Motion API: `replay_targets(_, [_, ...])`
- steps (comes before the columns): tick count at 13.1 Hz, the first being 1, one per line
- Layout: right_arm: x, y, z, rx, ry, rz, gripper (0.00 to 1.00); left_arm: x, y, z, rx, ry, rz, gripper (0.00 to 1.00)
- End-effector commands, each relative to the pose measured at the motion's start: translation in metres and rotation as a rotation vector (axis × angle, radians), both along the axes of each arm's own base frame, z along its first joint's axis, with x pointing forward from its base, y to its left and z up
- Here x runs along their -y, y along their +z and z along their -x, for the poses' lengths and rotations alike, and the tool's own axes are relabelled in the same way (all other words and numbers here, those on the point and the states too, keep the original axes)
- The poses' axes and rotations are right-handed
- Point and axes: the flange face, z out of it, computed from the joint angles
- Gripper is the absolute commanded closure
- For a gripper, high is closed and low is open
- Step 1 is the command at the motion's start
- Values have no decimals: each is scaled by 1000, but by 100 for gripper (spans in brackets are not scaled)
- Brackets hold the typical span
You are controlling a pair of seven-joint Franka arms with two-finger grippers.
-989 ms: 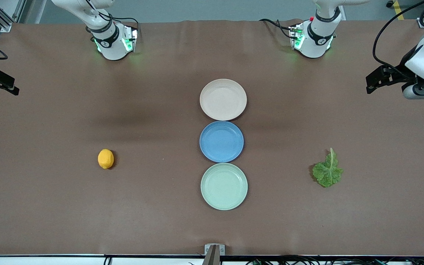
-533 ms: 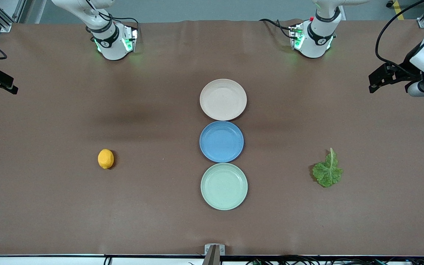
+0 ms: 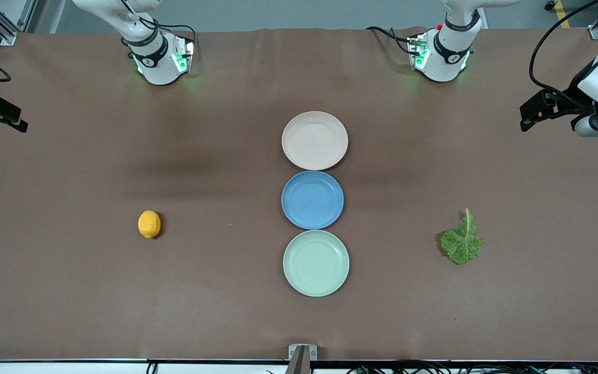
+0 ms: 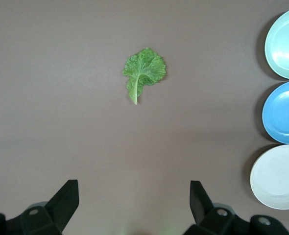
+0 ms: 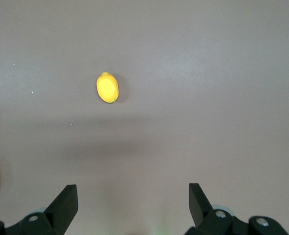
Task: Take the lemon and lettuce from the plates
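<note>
Front view. The left tool (image 3: 526,118) hangs above the worktop (image 3: 70,301) edge at the left arm's end, carrying nothing; its finger gap cannot be judged from here. The right tool (image 3: 5,118) hangs above the edge at the right arm's end, likewise carrying nothing. Three plates stand in a touching row at mid-worktop: the pink-beige plate (image 3: 314,140) farthest from the camera, the blue plate (image 3: 312,200) in the middle, the mint plate (image 3: 315,263) nearest. All three are bare. The lemon (image 3: 149,224) lies on the bare worktop toward the right arm's end, well apart from the right tool. The lettuce (image 3: 462,243) lies on the bare worktop toward the left arm's end, well apart from the left tool. Nothing stands between either tool and its item.

Left wrist view. The left tool's fingers (image 4: 66,199) are spread wide with nothing between them. The lettuce lies flat ahead of them, the plate row off to one side.

Right wrist view. The right tool's fingers (image 5: 65,201) are spread wide, unloaded. The lemon lies ahead on open worktop.
</note>
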Motion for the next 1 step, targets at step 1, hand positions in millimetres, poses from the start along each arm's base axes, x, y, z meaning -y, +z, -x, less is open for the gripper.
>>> replay_targets(1, [0, 2, 12, 7, 0, -16, 0, -3, 2, 0, 0, -11, -19, 0])
